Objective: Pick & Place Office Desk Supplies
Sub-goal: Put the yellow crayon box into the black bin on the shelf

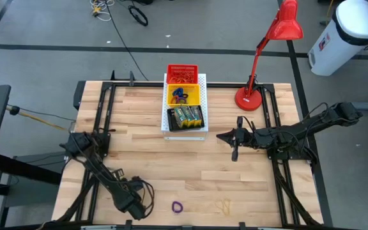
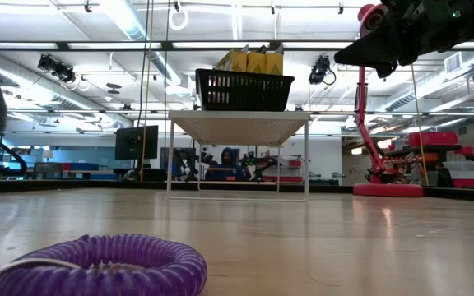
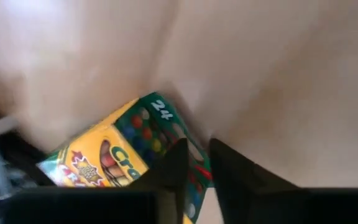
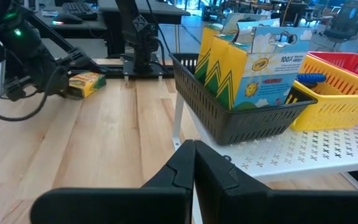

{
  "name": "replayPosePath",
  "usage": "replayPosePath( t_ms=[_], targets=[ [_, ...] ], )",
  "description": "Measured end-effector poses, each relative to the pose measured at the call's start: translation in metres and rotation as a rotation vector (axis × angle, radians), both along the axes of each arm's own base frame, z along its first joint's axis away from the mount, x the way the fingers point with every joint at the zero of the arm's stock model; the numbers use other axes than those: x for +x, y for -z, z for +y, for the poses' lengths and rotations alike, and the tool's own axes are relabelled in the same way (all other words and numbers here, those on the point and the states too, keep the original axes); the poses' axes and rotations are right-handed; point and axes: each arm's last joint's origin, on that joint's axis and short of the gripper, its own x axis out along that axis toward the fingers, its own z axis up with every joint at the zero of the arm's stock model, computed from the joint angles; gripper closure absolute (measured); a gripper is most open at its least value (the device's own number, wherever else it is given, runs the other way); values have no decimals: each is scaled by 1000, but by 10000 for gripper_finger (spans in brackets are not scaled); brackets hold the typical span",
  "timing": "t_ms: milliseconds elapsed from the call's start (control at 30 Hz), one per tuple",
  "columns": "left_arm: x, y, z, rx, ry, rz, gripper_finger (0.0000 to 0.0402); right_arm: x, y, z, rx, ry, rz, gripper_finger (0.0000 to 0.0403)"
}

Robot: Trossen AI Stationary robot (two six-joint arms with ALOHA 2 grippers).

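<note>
High view: white board (image 1: pixel 184 131) at worktop (image 1: pixel 190 172) centre-back, carrying red basket (image 1: pixel 182 72), yellow basket (image 1: pixel 183 95), black basket (image 1: pixel 185 118) holding crayon boxes (image 1: pixel 187 116). Left pincer (image 1: pixel 133 206) low, well in front-left of board. Purple loop (image 1: pixel 177 207) just right of it. Right pincer (image 1: pixel 235 137) right of board, shut, empty.

Low view: purple loop (image 2: pixel 97 267) nearest; board (image 2: pixel 239 117) beyond.

Left wrist view: fingers (image 3: pixel 174 165) slightly parted, holding nothing, over a crayon box (image 3: pixel 123 149).

Right wrist view: that box (image 4: pixel 87 83) lies far left of board (image 4: pixel 303 149).

crayon box (image 3: pixel 114 152): "24", partly "Cra…" | boxes in black basket (image 4: pixel 253 62): "100%", probably "Crayola"
</note>
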Motion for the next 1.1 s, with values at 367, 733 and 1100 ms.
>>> replayPosePath(
  t_ms=[367,733,1100],
  targets=[
    [-6,-25,1,127,75,119,397,0,0,0,0,0,-1,392],
    [-4,-92,2,165,156,-99,398,0,0,0,-1,0,4,392],
    [-5,-116,2,116,136,-363,361,0,1,0,-2,0,7,392]
  ],
)
